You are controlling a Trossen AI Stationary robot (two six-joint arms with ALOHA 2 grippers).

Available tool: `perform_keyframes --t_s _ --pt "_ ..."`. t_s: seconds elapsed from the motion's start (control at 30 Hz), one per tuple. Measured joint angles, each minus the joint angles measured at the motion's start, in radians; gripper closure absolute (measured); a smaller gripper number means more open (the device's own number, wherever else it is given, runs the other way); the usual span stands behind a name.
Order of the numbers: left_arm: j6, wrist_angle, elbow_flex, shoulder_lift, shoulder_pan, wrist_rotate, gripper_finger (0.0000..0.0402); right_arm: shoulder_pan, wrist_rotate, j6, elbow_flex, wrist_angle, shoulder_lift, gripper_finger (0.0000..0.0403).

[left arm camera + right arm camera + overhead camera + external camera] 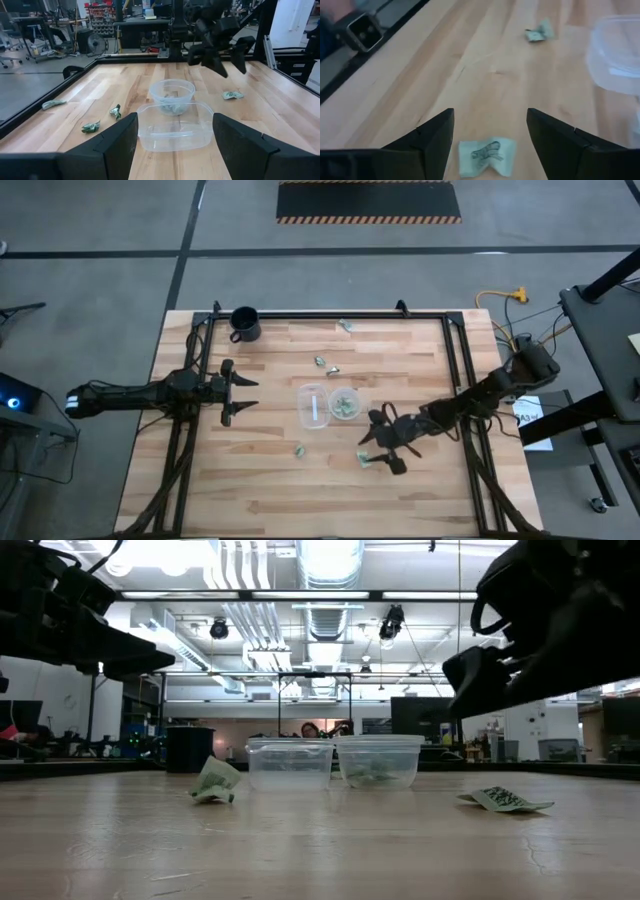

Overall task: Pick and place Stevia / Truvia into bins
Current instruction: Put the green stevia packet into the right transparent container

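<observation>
Near the middle of the wooden surface [260, 480] I see the two clear bins: one squarish bin [314, 406] with almost nothing in it, and just beside it a rounder bin [345, 403] that already has some pale green packets inside. My right pincer [383, 452] hangs low over one Stevia packet [365, 459] that lies flat on the wood, near the rounder bin on the side of the table's front edge; in the right wrist view this packet [487, 156] sits between the two dark fingers, which are spread wide and do not touch it. Another packet [299, 449] lies a little apart from the squarish bin, two more [326, 365] lie close together beyond the bins, and one packet [345, 326] rests near the far rail. My left pincer [238, 393] waits over the left part of the surface, its fingers wide and empty, pointing toward the bins. A black mug [244, 324] stands at the far left corner.
</observation>
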Motion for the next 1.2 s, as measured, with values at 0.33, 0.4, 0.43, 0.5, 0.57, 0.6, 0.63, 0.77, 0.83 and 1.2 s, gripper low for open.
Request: perform_keyframes --t_s 0.33,0.4,0.43,0.5,0.57,0.6,0.63,0.77,0.83,1.2 --pt "0.0 -0.002 0.0 0.0 0.0 0.0 0.0162 0.022 0.008 -0.02 0.048 -0.033 0.078 0.0168" --pt "0.0 -0.001 0.0 -0.001 0.0 0.0 0.0162 0.022 0.008 -0.011 0.06 -0.058 0.1 0.017" --pt "0.0 -0.002 0.0 -0.001 0.0 0.0 0.0162 0.022 0.008 -0.008 0.065 -0.067 0.112 0.0171" --pt "0.0 -0.001 0.0 0.0 0.0 0.0 0.0162 0.022 0.008 -0.002 0.074 -0.076 0.134 0.0173" --pt "0.0 -0.002 0.0 -0.001 0.0 0.0 0.0162 0.022 0.007 -0.001 0.081 -0.076 0.158 0.0172" --pt "0.0 -0.002 0.0 0.0 0.0 0.0 0.0162 0.022 0.006 0.0 0.083 -0.083 0.169 0.0172" --pt "0.0 -0.002 0.0 0.0 0.0 0.0 0.0162 0.022 0.002 0.007 0.088 -0.1 0.18 0.0173" --pt "0.0 -0.002 0.0 0.0 0.0 0.0 0.0162 0.022 0.001 0.032 0.098 -0.118 0.21 0.0176" --pt "0.0 -0.002 0.0 -0.001 0.0 0.0 0.0162 0.021 0.002 0.032 0.098 -0.12 0.213 0.0179" --pt "0.0 -0.002 0.0 0.001 0.0 0.0 0.0162 0.021 0.004 0.034 0.098 -0.134 0.208 0.0199"
